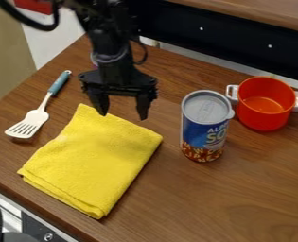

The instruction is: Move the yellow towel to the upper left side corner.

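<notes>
A folded yellow cloth towel (91, 158) lies near the brown wooden desk's (240, 198) lower-left edge, a gap from the blue cylindrical can (205, 127), the empty black claw (122, 116) spread wide by its far edge.

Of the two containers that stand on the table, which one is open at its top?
The orange-red pot: its inside can be seen from above, whereas a grey lid covers the blue can.

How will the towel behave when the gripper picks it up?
The towel will probably sag from the grip, being folded cloth lying flat. Its layers may part if the fingers catch only the top one, since stacked edges show at the near end. The textured weave suggests it shouldn't slip much.
</notes>
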{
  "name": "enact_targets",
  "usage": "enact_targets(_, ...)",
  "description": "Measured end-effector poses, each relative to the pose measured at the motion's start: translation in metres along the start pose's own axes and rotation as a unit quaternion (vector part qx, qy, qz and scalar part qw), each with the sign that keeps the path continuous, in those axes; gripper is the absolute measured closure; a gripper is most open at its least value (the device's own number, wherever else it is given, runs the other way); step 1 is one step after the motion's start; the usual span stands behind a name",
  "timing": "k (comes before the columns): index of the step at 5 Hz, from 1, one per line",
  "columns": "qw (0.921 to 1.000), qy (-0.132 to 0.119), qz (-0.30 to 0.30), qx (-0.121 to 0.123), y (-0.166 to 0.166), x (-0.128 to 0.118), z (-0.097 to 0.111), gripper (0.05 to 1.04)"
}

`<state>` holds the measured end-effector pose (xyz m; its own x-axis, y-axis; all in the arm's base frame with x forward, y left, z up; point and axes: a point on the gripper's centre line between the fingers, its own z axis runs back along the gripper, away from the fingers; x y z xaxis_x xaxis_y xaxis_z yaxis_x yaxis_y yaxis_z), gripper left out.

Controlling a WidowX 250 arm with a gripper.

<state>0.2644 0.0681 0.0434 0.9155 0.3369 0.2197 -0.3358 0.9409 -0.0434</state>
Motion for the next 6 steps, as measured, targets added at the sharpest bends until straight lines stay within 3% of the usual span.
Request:
enact_targets(1,0.9992,-0.027,-0.027,-0.01,0.015,-0.002,0.006,0.085)
enact_targets(2,0.9982,-0.028,-0.053,-0.01,0.023,-0.002,0.002,0.085)
enact_targets(4,0.9955,-0.013,-0.093,0.011,0.034,-0.023,-0.021,0.129)
enact_targets(6,0.9931,-0.014,-0.116,0.007,0.042,-0.034,-0.032,0.701)
